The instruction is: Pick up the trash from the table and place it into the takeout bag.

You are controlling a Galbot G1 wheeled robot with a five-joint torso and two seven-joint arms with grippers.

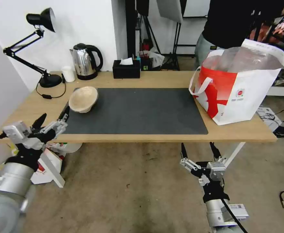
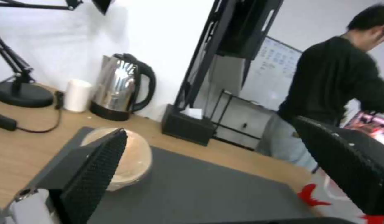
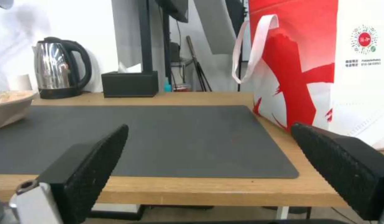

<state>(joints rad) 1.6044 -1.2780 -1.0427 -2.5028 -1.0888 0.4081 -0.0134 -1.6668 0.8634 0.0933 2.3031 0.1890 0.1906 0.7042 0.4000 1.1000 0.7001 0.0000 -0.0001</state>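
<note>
The trash in view is a beige pulp bowl (image 1: 83,98), tilted on the far left corner of the dark grey mat (image 1: 138,110) on the table (image 1: 148,79). My left gripper (image 1: 52,117) hovers open at the table's front left edge, a short way in front of the bowl (image 2: 132,160), with nothing between its fingers (image 2: 96,171). The takeout bag (image 1: 242,87) stands open on the table's right end, clear plastic lining showing. My right gripper (image 1: 199,151) hangs open just off the front edge, facing the bag (image 3: 308,71) and the bowl (image 3: 9,105) across the mat.
Along the back edge stand a black desk lamp (image 1: 46,79), a small white cup (image 1: 68,73), a steel kettle (image 1: 85,61) and a black tissue box (image 1: 126,69). A person (image 1: 232,22) stands behind the bag. A red-and-white carton (image 1: 49,161) lies on the floor under the table's left end.
</note>
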